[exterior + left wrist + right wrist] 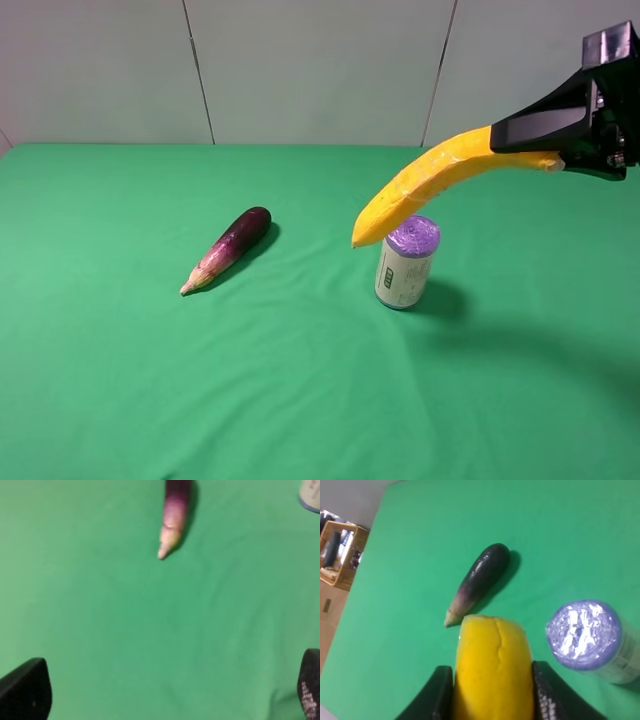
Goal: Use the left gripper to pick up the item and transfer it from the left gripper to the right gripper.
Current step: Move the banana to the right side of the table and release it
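One banana (430, 185), one eggplant (228, 248) and one can (407, 262) share a green worktop (120, 380), with two claws at work. The banana is up in the air at the right of the high view, its thick end clamped between the flat black fingers of the right claw (525, 145). Its long axis runs on a slant from the upper right of the frame down toward the centre. Its tapered free tip points down and to the left, showing just left of the can's purple top. From the right wrist camera the banana (492, 675) fills the space between the right claw (495, 697) fingers, which press on both its sides. The left claw (167, 690) appears only in its own wrist view, spread wide with nothing between its tips, over bare cloth. The eggplant lies flat left of centre, well apart from the can, its pale tip toward the lower left of the high view. The can stands upright, its crinkled purple top closed, so its contents cannot be seen. Past the worktop's edge, at the upper left of the right wrist view, a wooden crate (340, 555) holds dark items too small to make out.
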`<state>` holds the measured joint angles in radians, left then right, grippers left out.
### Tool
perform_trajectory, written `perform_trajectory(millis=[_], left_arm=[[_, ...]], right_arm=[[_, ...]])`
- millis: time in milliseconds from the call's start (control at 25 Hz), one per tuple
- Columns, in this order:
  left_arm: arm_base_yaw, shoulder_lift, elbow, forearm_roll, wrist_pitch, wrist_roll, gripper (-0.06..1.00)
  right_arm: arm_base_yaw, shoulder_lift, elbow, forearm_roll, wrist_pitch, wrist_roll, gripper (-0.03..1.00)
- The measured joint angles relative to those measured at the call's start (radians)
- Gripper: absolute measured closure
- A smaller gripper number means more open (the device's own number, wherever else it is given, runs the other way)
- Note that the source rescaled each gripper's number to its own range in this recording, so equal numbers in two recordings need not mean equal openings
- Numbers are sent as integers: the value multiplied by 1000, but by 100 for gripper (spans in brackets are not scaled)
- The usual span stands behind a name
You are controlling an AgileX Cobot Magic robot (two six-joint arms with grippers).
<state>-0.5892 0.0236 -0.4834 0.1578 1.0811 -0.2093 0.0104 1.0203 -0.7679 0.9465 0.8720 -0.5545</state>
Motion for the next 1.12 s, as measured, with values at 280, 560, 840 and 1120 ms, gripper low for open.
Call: perform_trajectory(millis=[280, 560, 840, 1120], left_arm=[[275, 0, 0, 0, 0, 0, -4], [527, 0, 0, 0, 0, 0, -4], [694, -22, 0, 0, 0, -1, -4], [715, -30, 0, 13, 0, -1, -4]], right_arm=[[0, 0, 0, -41, -23, 25, 97], [0, 0, 0, -43, -88, 51, 97], [0, 0, 0, -39, -189, 84, 97], [-3, 96, -29, -26, -226, 86, 97]])
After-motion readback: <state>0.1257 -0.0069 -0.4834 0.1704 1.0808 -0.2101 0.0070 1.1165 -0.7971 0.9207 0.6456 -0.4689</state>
